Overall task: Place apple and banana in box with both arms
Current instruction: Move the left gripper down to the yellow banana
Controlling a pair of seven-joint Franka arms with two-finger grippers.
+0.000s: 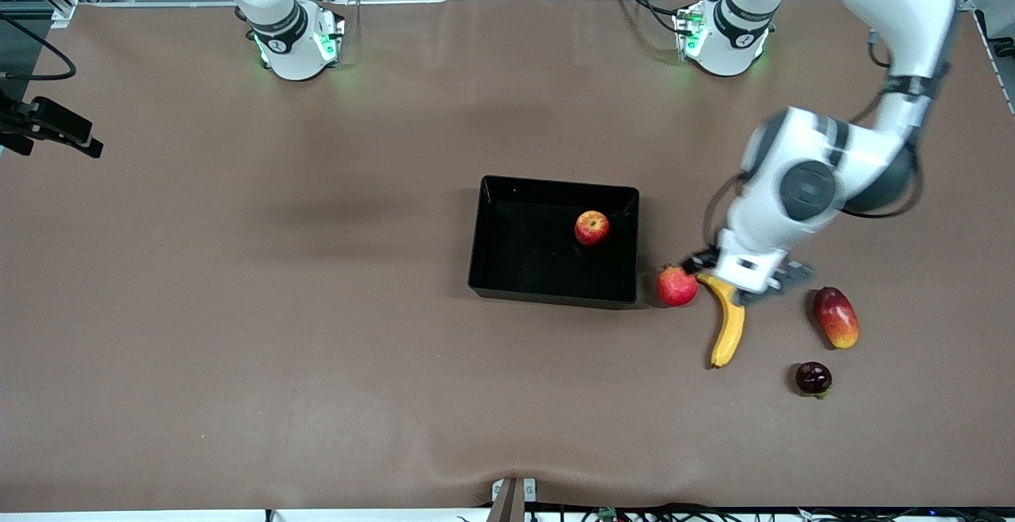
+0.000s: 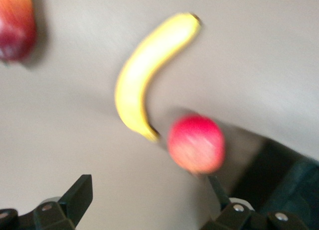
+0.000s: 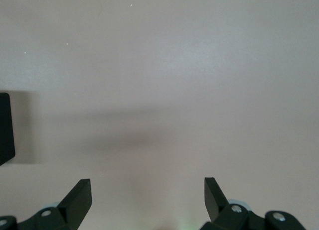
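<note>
Two fruits are concerning us here, and we are reading no labels or writing on anything. We are seeing the apple (image 1: 591, 228) sitting inside the box (image 1: 492, 268), near the corner toward the left arm's end and farther from the front camera. The banana (image 1: 728, 324) is lying on the table beside the box, toward the left arm's end, its long axis running roughly toward and away from the front camera, one tip pointing at that camera, the other beside the pomegranate (image 1: 676, 286). The left gripper (image 1: 749, 280) is hanging over that upper tip, fingers spread wide and holding nothing. The right gripper (image 3: 148, 200) is waiting over bare table, spread wide and empty too.
</note>
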